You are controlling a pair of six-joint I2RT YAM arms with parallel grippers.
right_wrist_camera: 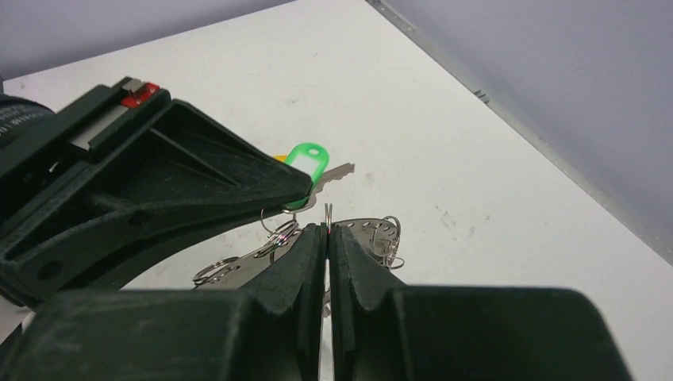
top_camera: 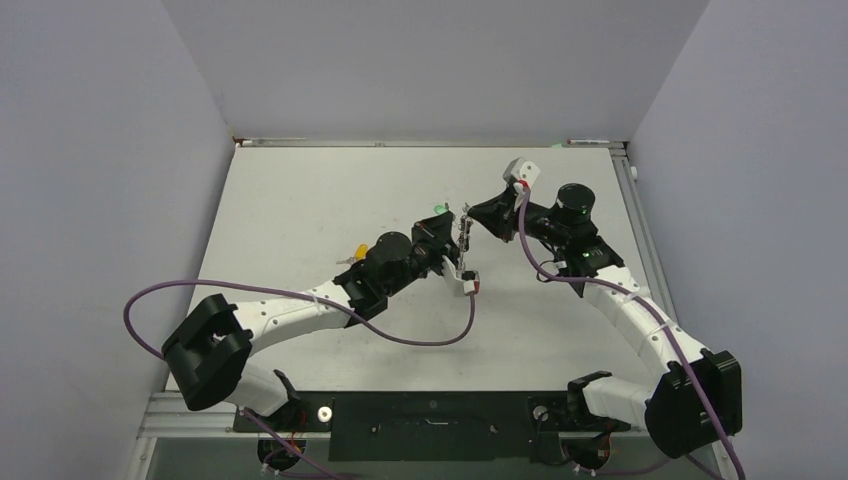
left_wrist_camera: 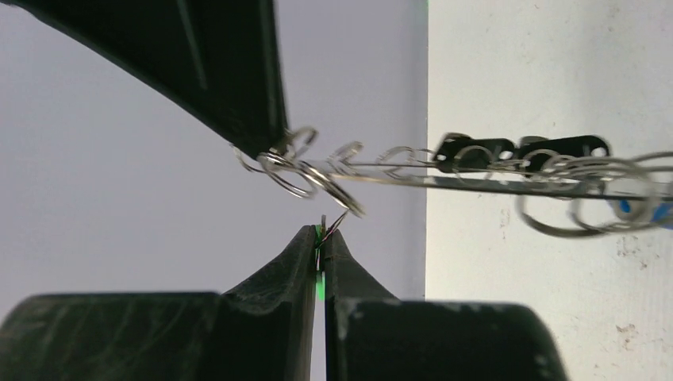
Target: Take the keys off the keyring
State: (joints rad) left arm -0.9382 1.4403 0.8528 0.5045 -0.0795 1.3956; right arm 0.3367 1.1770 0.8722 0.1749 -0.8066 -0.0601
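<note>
White table (top_camera: 300, 200); keyring (top_camera: 465, 238) between left hand (top_camera: 451, 243) and right hand (top_camera: 474, 215)

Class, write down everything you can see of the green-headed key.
The green key has a bright green plastic head with a white label window and a slot at its end, plus a short silver metal blade. It is up in the air above the white table, just beyond the left gripper, whose fingertip covers the head's lower edge in the right wrist view. Whether a ring is attached cannot be told.
</note>
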